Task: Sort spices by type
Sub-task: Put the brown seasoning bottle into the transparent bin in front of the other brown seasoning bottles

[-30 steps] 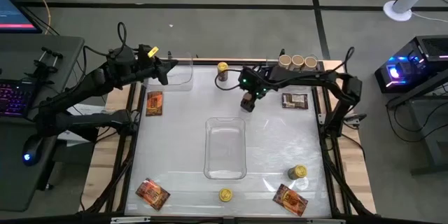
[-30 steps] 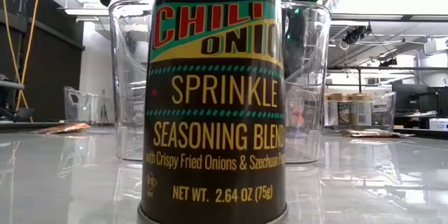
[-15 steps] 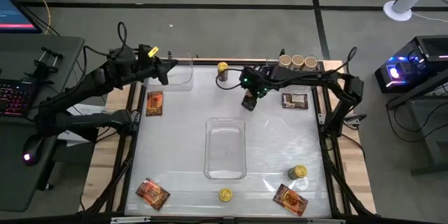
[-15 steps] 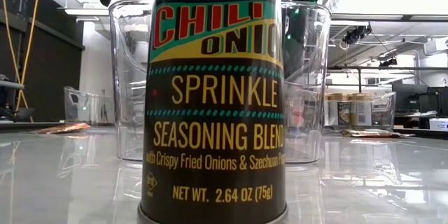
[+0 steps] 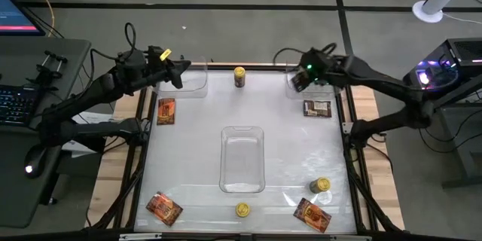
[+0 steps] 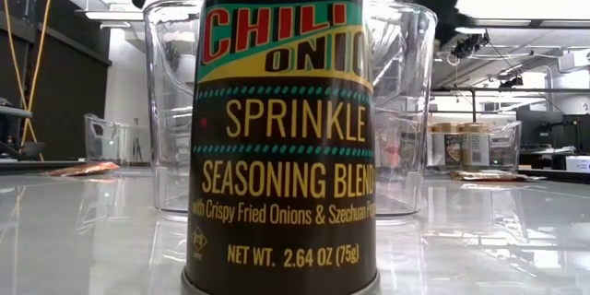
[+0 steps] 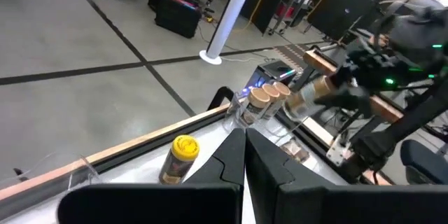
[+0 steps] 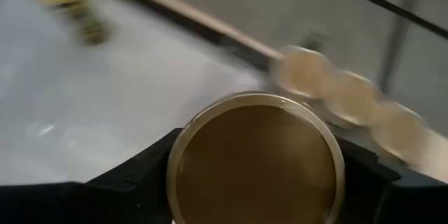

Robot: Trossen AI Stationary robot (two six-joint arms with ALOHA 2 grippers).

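Spice packets of orange-red foil number three in the high view: upper left (image 5: 166,111), lower left (image 5: 163,208), lower right (image 5: 312,214); a dark brown one lies upper right (image 5: 317,108). Yellow-lidded cylindrical jars number three: top centre (image 5: 239,76), bottom centre (image 5: 242,210), lower right (image 5: 320,186). Both wrist views show three beige-lidded jars (image 7: 267,95) standing in a row. The right gripper (image 5: 299,80), upper right of centre, clasps a round-based jar (image 8: 255,159), seen end-on from its wrist. The left gripper (image 5: 175,75) waits upper left, fingers (image 7: 231,161) pressed together. A clear rectangular plastic tray (image 5: 242,160) sits centre.
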